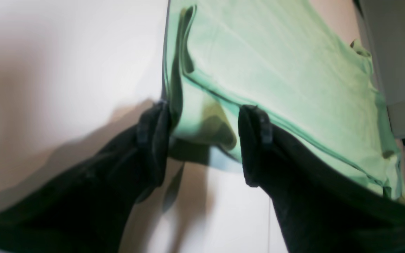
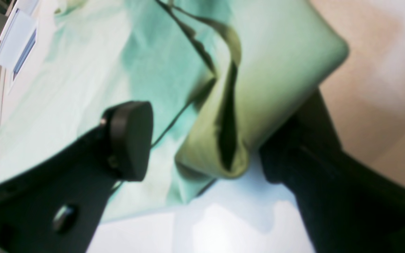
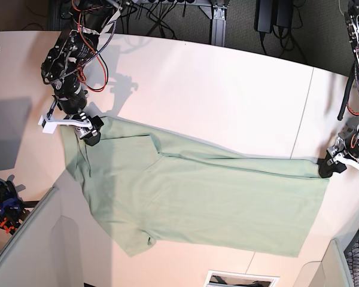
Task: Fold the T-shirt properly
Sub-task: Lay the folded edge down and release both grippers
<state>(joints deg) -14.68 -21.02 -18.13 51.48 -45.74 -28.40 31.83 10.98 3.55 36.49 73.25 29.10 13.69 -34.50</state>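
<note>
Left wrist view: our left gripper (image 1: 202, 147) has its fingers apart, straddling a folded corner of the shirt (image 1: 276, 70); the cloth runs ahead and to the right of the tips. No clamp that we can see.

Right wrist view: our right gripper (image 2: 206, 140) is spread too, a rolled fold of shirt (image 2: 258, 88) lying between the fingers.

Base view: the shirt (image 3: 197, 197) lies flat on the table (image 3: 215, 89), its long axis stretching from one gripper to the other, each at an end corner. No containers are in sight.
</note>
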